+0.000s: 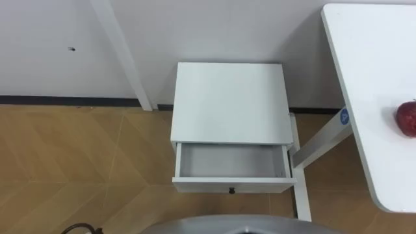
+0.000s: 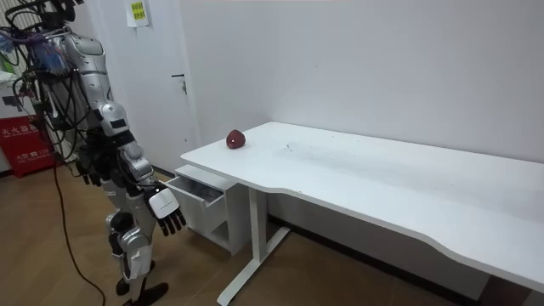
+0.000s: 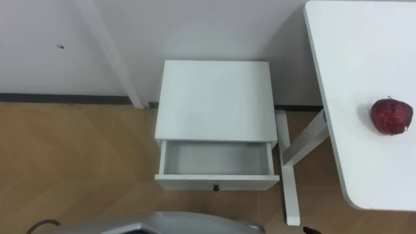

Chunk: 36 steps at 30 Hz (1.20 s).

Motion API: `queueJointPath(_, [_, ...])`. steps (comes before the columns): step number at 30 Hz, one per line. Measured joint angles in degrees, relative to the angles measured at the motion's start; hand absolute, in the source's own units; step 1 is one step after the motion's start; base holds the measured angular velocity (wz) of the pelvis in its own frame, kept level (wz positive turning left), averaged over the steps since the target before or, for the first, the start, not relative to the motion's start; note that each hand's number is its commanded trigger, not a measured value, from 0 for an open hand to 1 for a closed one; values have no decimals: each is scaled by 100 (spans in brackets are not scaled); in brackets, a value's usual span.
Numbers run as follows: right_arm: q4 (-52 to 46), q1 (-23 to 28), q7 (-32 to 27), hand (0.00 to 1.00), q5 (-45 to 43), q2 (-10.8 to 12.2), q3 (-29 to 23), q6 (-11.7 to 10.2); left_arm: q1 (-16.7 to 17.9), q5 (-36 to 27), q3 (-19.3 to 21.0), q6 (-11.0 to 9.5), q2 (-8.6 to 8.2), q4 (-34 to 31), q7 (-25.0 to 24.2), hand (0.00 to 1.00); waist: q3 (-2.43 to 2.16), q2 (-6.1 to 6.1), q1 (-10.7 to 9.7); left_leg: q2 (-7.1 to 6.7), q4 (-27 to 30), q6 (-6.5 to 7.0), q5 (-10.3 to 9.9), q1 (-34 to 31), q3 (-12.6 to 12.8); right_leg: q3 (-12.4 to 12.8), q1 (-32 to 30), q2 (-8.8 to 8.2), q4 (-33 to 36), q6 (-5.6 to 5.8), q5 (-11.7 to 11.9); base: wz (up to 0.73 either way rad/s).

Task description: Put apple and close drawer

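Step in hand: the start, apple not yet fetched. The apple (image 3: 391, 116) sits on the white table (image 3: 338, 78) at the right, near the table's left end and well apart from the drawer (image 3: 216, 159). The drawer stands pulled out toward the near side of the white cabinet (image 3: 214, 97), and its inside is bare. The robot stands on the wood floor (image 3: 78, 156) in front of the cabinet, facing it. In the room view the right hand (image 2: 167, 212) hangs low in front of the body with fingers relaxed and loosely spread, holding nothing and touching neither table nor cabinet. Next move, as I judge it: the right hand goes up and right over the table end and closes round the apple. It then carries the apple left over the open drawer, lowers it in and lets go. After that comes a push on the drawer front, by the dark knob (image 3: 216, 188), toward the far wall. The apple is close to round, with no real long axis; a small nub at its far edge may be the stalk, but that is too small to be sure of. The drawer's long axis runs left-right, its mouth faces up and its front faces near.
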Motion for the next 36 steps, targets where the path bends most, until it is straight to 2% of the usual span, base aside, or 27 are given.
queueJointPath(9, [5,-6,-10,0,179,1,-32,-44,-55,-11,6,-3,7,-3,12,0,-2,38,-3,1,-3,1,-1,11,17,47,-1,3,4,0,0,0])
queueJointPath(12, [5,17,-25,0,986,12,-190,-45,-92,-24,7,-20,6,-3,13,0,0,32,-17,3,6,1,-1,10,25,53,-2,2,4,0,0,0])
queueJointPath(17, [-299,121,-150,0,2524,6,-1065,-60,-19,-12,261,-131,21,-51,28,0,2,7,-125,4,-1,2,-1,18,61,129,-9,9,3,0,0,-4])
queueJointPath(20, [-464,122,-345,0,3615,-7,-1631,-190,24,-24,467,-210,60,-72,85,0,-1,-12,-244,12,-7,8,-6,21,120,175,-20,8,4,1,0,-7])
queueJointPath(22, [-700,176,-460,0,4730,-11,-2070,-252,25,-39,549,-325,74,-78,185,0,-1,-11,-342,15,-7,12,-9,17,154,222,-33,11,8,3,2,-10])
queueJointPath(27, [-860,106,-681,0,6272,-24,-2906,-478,85,-18,673,-498,123,-100,286,0,-22,-38,-499,32,-12,9,-17,18,229,321,-71,54,46,7,3,-10])
queueJointPath(29, [-1041,143,-865,0,6965,-36,-3028,-541,77,-25,689,-550,171,-103,289,0,-37,-67,-510,51,5,8,-17,-11,274,319,-156,51,121,7,3,-13])
queueJointPath(31, [-1336,167,-1055,0,7299,-35,-3038,-653,69,-36,688,-564,225,-113,289,0,-44,-71,-508,60,17,8,-17,-44,312,334,-208,48,140,8,4,-8])
queueJointPath(36, [-2172,101,-1458,0,7668,-66,-3189,-851,9,-26,689,-568,346,-147,289,0,-48,-84,-532,66,20,11,-15,-106,315,331,-273,39,205,9,4,-1])
